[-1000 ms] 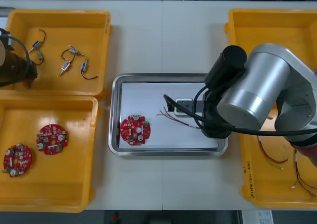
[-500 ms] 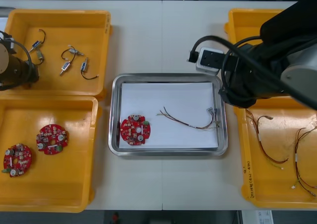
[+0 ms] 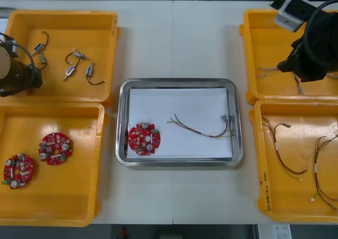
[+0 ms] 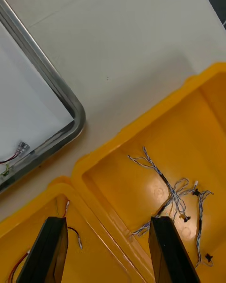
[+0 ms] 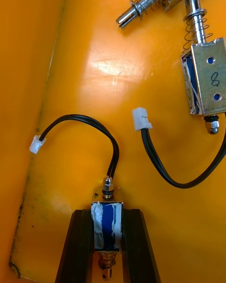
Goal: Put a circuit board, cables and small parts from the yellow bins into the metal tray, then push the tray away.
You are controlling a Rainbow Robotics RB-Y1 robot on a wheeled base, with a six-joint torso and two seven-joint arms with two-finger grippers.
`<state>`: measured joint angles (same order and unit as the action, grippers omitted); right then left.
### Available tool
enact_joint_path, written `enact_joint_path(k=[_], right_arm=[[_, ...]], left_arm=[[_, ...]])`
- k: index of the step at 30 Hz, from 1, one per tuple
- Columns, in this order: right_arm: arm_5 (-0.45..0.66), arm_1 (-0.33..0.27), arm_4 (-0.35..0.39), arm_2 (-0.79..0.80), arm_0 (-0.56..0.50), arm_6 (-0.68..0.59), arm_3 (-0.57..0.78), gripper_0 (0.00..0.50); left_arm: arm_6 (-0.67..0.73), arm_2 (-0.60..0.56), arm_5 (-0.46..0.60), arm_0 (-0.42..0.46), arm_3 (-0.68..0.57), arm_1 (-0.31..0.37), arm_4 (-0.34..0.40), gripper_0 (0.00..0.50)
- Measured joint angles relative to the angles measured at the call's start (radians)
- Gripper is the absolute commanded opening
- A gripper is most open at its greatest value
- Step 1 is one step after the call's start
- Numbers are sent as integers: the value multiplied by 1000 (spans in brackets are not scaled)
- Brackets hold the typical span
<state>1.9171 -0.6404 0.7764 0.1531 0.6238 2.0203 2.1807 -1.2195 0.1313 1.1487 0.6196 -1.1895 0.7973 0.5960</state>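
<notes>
My left gripper (image 5: 107, 215) is shut on a small metal part (image 5: 107, 231) with a blue winding and a black cable (image 5: 84, 125), down in the far left yellow bin (image 3: 63, 18). Two more small metal parts (image 5: 202, 82) lie just beyond it. The left arm (image 3: 16, 72) shows at that bin's left edge. The metal tray (image 3: 179, 82) holds a round red circuit board (image 3: 144, 139) and a red and yellow cable (image 3: 203, 128). My right gripper (image 4: 108, 247) is open and holds nothing, above the wall between the two right bins, near twisted blue and white cables (image 4: 165, 188).
The near left bin (image 3: 53, 218) holds two more red circuit boards (image 3: 55, 148). The near right bin (image 3: 264, 196) holds red and yellow cables (image 3: 285, 154). Several small metal parts (image 3: 79, 64) lie in the far left bin. Bare table lies beyond and in front of the tray.
The right arm left the red and yellow cable in the tray and swung up and right to the far right bin. The left gripper closed on a small metal part.
</notes>
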Motion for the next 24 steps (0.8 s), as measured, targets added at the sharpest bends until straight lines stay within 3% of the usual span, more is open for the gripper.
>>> enact_joint_path(k=[13, 24], right_arm=[[0, -53, -61, 114, 0, 0, -199, 500], [0, -106, -131, 130, 89, 13, -527, 500]], left_arm=[[0, -3, 19, 0, -4, 0, 6, 0], [0, -80, 301, 48, -84, 0, -8, 0]])
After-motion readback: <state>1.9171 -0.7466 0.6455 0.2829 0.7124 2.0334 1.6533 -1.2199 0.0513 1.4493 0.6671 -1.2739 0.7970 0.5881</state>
